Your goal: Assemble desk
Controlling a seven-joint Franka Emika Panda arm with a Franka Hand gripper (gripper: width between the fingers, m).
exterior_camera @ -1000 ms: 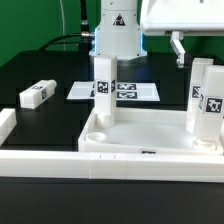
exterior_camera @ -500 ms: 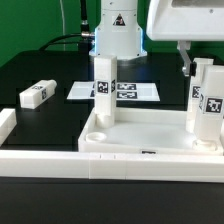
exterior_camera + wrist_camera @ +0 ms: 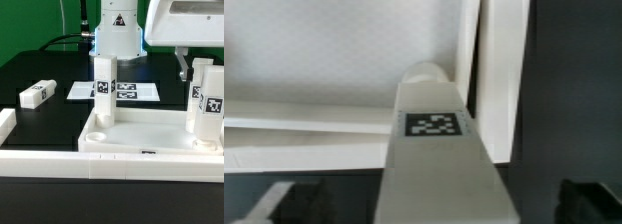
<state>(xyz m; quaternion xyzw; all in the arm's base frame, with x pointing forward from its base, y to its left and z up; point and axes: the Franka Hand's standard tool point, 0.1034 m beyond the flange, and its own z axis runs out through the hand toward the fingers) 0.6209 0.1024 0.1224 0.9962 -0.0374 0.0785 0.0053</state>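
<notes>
The white desk tabletop [image 3: 150,130] lies in the middle like a shallow tray. One leg [image 3: 103,85] stands upright in its far corner at the exterior view's left. Another tagged leg [image 3: 207,105] stands upright at the exterior view's right. A loose leg [image 3: 35,95] lies on the black table at the left. My gripper [image 3: 186,66] hangs just over the top of the right leg. In the wrist view that leg [image 3: 438,125] rises between my two dark fingers [image 3: 278,203], with gaps on both sides. The gripper [image 3: 434,208] is open and empty.
The marker board [image 3: 128,92] lies flat behind the tabletop, in front of the arm's base [image 3: 118,35]. White border rails run along the front [image 3: 40,160] and the exterior view's left [image 3: 5,122] of the tabletop.
My gripper has come down and a little toward the exterior view's right, closer to the top of the right leg. The parts have not moved.
</notes>
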